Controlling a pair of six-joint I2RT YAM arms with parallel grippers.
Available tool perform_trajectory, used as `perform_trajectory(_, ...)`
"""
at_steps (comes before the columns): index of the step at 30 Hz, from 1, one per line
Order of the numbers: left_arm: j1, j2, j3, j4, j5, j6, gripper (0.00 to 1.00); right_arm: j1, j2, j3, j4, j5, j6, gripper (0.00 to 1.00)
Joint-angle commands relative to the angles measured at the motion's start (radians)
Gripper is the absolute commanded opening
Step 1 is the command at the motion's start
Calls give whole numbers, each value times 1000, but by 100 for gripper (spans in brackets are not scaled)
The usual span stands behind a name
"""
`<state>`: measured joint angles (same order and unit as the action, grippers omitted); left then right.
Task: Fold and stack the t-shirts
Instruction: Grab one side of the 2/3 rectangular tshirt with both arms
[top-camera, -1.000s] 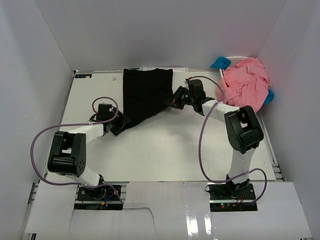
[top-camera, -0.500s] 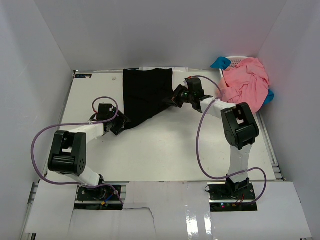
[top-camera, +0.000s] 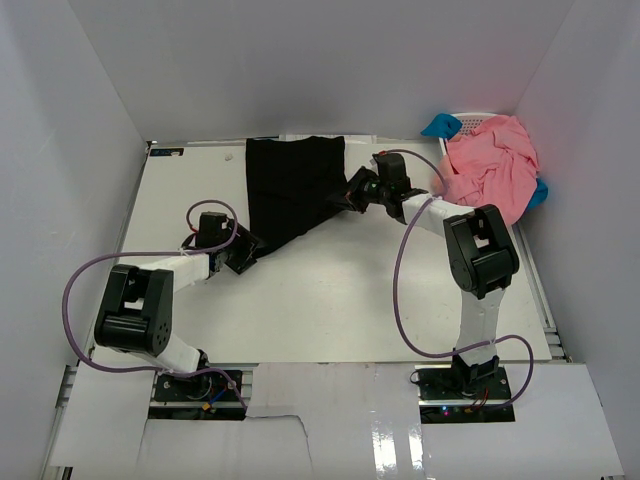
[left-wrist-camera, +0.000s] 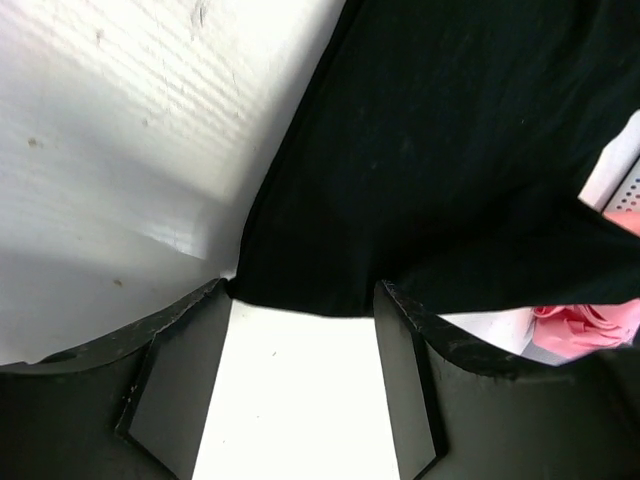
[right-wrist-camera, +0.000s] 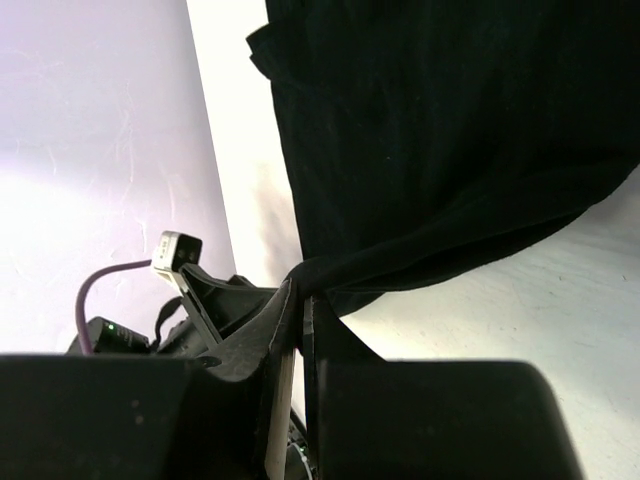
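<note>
Black t-shirt (top-camera: 290, 190) lies part-folded at upper centre, right gripper (top-camera: 347, 195) pinching its edge, left gripper (top-camera: 248, 252) agape, empty. Pink t-shirts (top-camera: 490, 170) sit heaped, unfolded.

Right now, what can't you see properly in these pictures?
- The salmon-pink cotton t-shirts, top view: they are bunched in one heap, so they cannot be counted.
- The white plastic lattice basket, top view: it is mostly covered by that heap.
- The bright blue thing, top view: it is mostly behind the heap and cannot be identified.
- The plain black cotton t-shirt: its sleeves and collar are lost, black on black, and both wrist views cut it off at their edges.
</note>
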<state>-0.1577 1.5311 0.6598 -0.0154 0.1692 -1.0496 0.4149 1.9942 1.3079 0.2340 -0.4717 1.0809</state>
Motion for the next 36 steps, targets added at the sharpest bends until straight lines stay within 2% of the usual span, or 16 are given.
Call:
perform_trajectory(1, -25, 18, -71, -150, -4, -3, 71, -7, -3, 57, 25, -4, 5, 8)
perform_trajectory(3, -34, 14, -78, -149, -11, -16, 69, -8, -2, 62, 25, -4, 7, 8)
perform_trajectory(8, -32, 37, -85, -129, -31, -30, 56, -11, -6, 59, 24, -4, 2, 8)
perform_trajectory(20, -2, 72, -23, -178, -123, -21, 54, -18, -32, 36, 24, -5, -22, 8)
perform_trajectory(30, 10, -91, -106, -169, -154, -89, 51, -21, -32, 30, 25, -8, -27, 8)
perform_trajectory(36, 17, 3, -72, -153, -119, -101, 51, -22, -34, 33, 24, -12, -27, 8)
